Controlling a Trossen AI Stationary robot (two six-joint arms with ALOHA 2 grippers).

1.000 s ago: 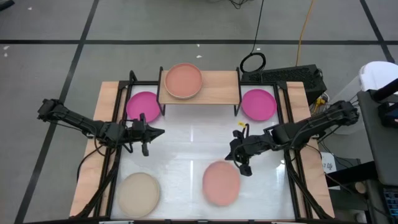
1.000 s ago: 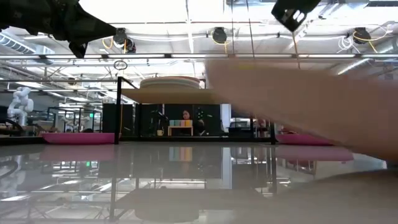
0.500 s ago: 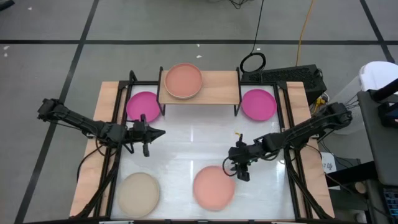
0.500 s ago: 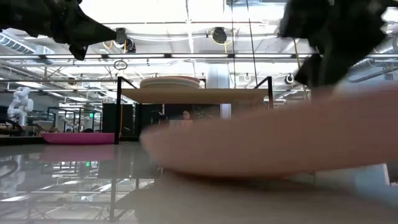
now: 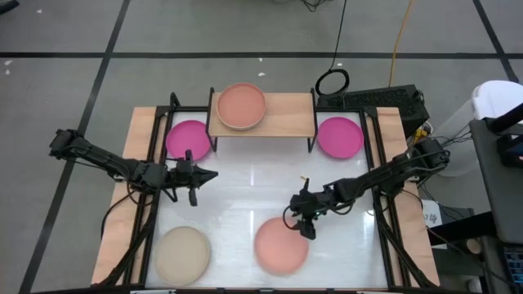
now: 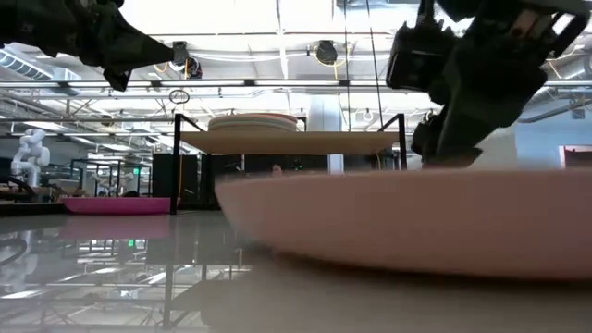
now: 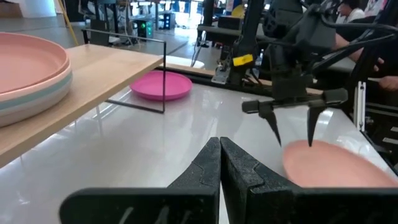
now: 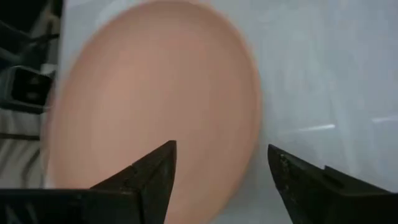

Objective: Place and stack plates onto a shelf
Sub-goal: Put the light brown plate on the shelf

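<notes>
A pale pink plate [image 5: 282,244] lies flat on the white table near the front, filling the right wrist view [image 8: 155,106]. My right gripper [image 5: 307,231] hangs open just above the plate's far right rim, one finger [image 8: 149,180] over the plate and the other [image 8: 305,183] outside it, touching nothing that I can see. The shelf [image 5: 286,121] stands at the far edge with a stack of plates [image 5: 241,106] on its left half. My left gripper [image 5: 211,173] waits shut above the table's left half, holding nothing.
Two magenta plates [image 5: 189,140] [image 5: 339,136] lie at either side of the shelf. A grey-beige plate [image 5: 183,253] lies at the near left. The shelf's right half [image 5: 294,114] is bare wood. Black frame rails [image 5: 155,204] run along both table sides.
My right gripper has moved toward the table's near left, coming down. The pale pink plate was tilted with one side raised and now lies flat on the table. The gripper has opened, and its fingers stand apart over the rim.
</notes>
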